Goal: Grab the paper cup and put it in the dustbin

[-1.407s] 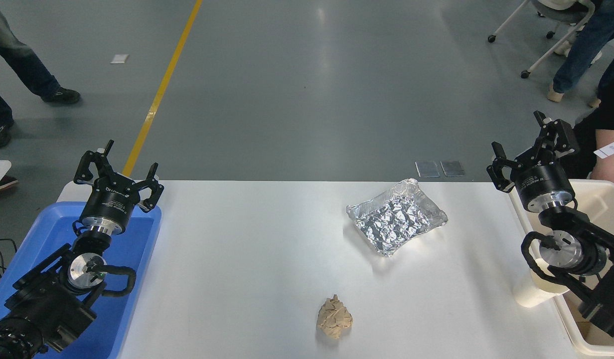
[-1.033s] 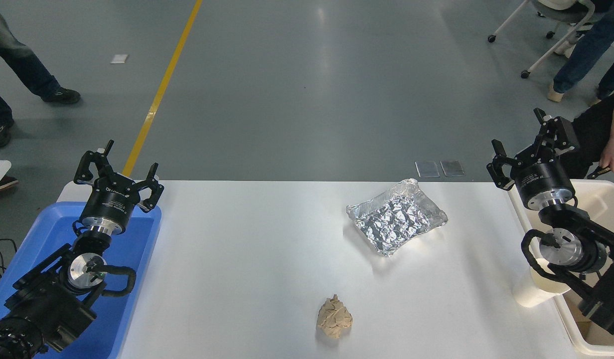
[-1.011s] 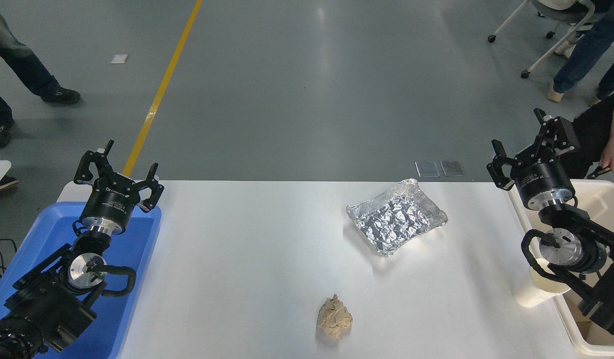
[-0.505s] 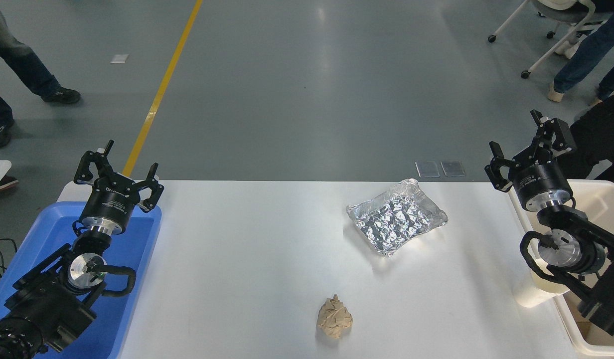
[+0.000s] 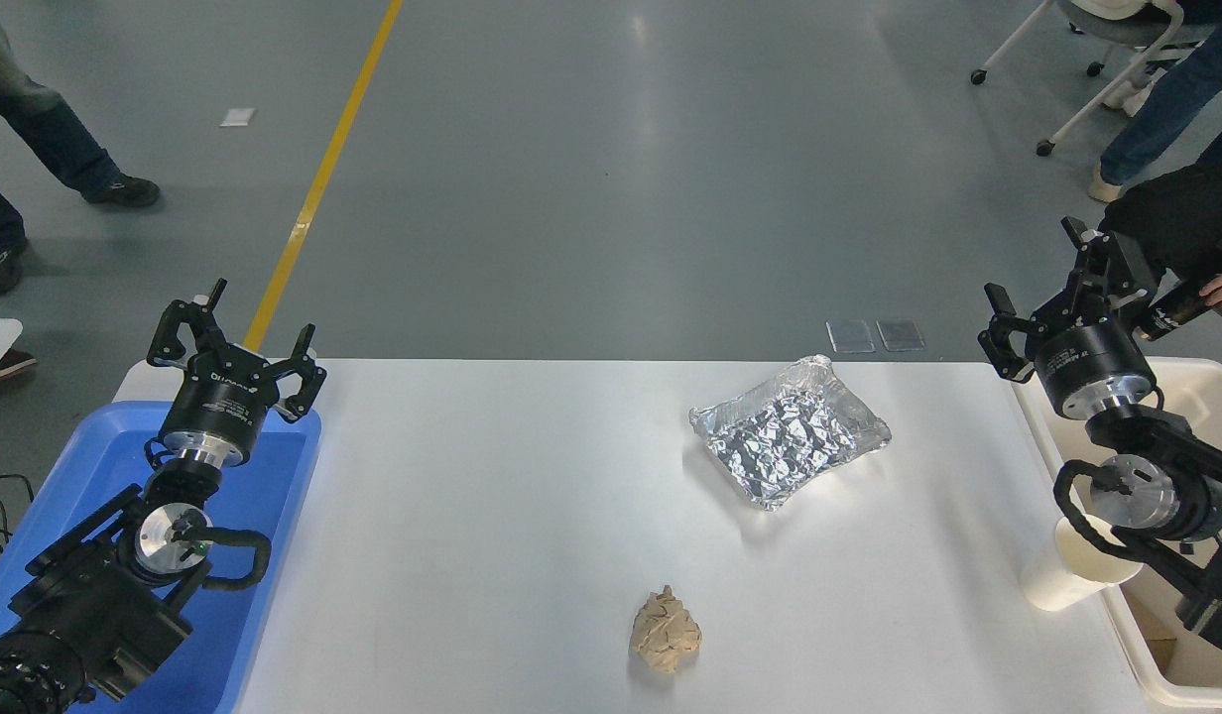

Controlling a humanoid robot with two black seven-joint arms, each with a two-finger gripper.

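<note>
Right hand (image 5: 1060,289) shifted slightly right, fingers spread wide, empty. Paper cup (image 5: 1070,567) now less hidden, upright on surface (image 5: 532,516), touching dustbin (image 5: 1198,389). Grasp not yet begun. Left hand (image 5: 232,333) parked, spread.

A foil tray (image 5: 790,431), tan paper wad (image 5: 666,631) and blue tray (image 5: 274,496) sit apart

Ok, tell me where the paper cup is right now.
In the head view the paper cup stands upright on the table near its right edge, just left of the dustbin and partly behind the right arm.
</note>
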